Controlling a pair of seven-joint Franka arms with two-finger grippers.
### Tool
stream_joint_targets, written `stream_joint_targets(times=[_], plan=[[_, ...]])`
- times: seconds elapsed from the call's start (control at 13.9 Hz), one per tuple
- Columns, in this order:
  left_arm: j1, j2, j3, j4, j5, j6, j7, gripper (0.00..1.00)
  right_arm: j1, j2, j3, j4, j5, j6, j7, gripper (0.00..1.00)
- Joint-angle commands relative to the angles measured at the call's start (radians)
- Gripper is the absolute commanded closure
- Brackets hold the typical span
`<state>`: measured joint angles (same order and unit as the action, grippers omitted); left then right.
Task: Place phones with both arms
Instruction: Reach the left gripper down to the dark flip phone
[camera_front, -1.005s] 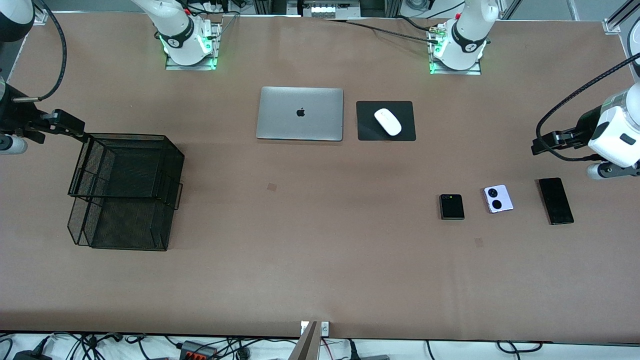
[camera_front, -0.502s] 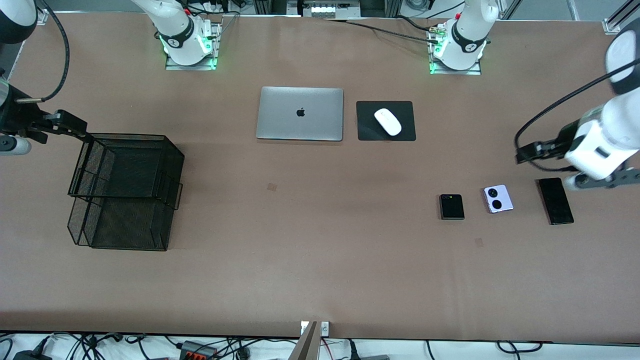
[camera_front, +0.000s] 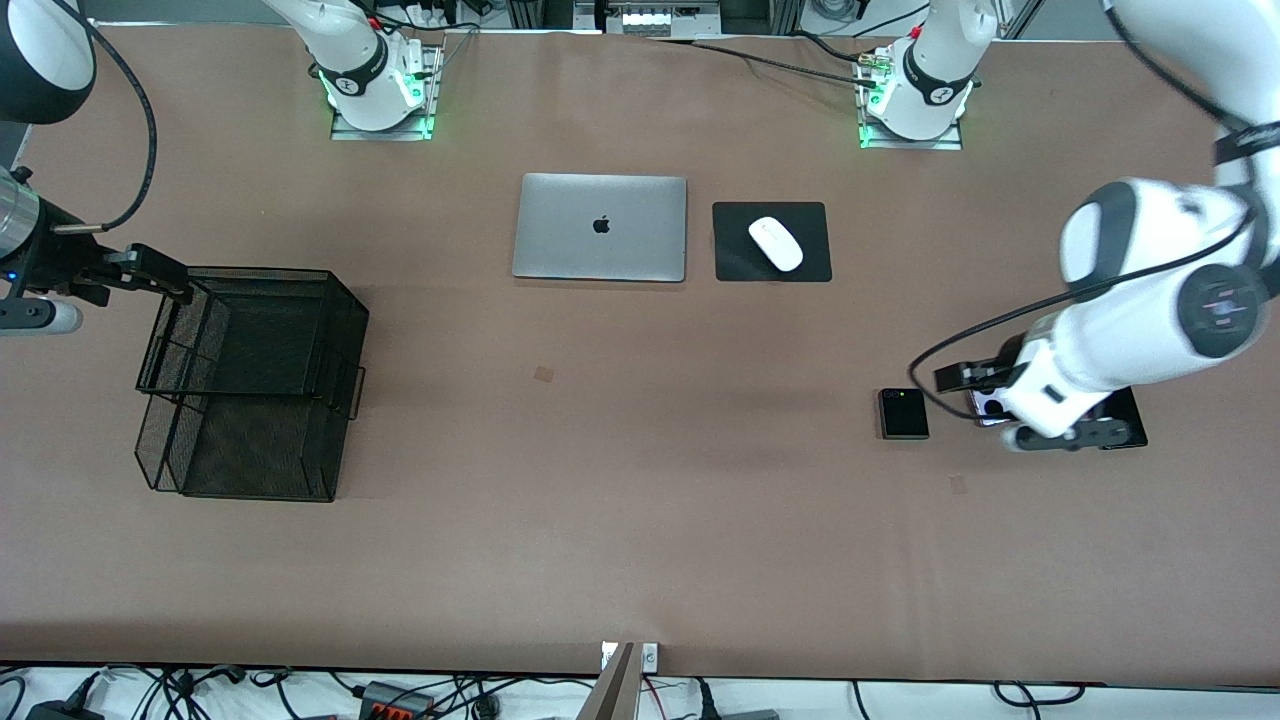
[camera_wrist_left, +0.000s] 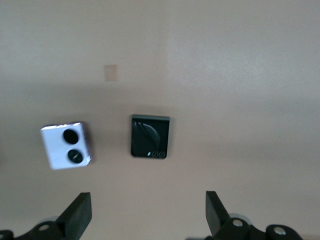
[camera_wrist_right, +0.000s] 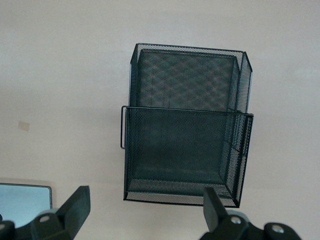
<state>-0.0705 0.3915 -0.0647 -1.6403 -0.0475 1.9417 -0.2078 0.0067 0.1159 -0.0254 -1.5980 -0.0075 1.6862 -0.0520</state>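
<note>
Three phones lie in a row toward the left arm's end of the table. The small black flip phone (camera_front: 903, 413) lies bare. The lavender phone (camera_wrist_left: 66, 145), with two black circles, is mostly covered by the left arm in the front view. Only one corner of the long black slab (camera_front: 1132, 418) shows past that arm. My left gripper (camera_front: 947, 379) hangs open over the table between the flip phone (camera_wrist_left: 150, 136) and the lavender one, nothing between its fingers (camera_wrist_left: 80, 216). My right gripper (camera_front: 162, 273) is open and empty at the upper corner of the mesh tray.
A black two-tier mesh tray (camera_front: 260, 272) stands toward the right arm's end, also in the right wrist view (camera_wrist_right: 185, 150). A shut silver laptop (camera_front: 600, 227) and a white mouse (camera_front: 776, 243) on a black pad (camera_front: 740, 265) lie mid-table near the bases.
The left arm has swung in from the table's end and down over the phones, now covering the lavender one and part of the slab. The right gripper has barely shifted.
</note>
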Motion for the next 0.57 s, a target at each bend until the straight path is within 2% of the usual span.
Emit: stream_joint_targets(times=[0.0, 0.29, 0.5], plan=[[-0.009, -0.042, 0.000, -0.160, -0.002, 0.162, -0.001, 0.00, 0.003, -0.015, 0.002, -0.019, -0.012, 0.013, -0.005, 0.00], [-0.022, -0.036, -0.001, -0.292, 0.000, 0.337, 0.105, 0.00, 0.001, -0.018, 0.002, -0.020, -0.014, 0.013, -0.006, 0.00], [-0.055, -0.034, 0.000, -0.387, -0.002, 0.465, 0.096, 0.00, -0.001, -0.019, 0.002, -0.022, -0.014, 0.016, -0.005, 0.00]])
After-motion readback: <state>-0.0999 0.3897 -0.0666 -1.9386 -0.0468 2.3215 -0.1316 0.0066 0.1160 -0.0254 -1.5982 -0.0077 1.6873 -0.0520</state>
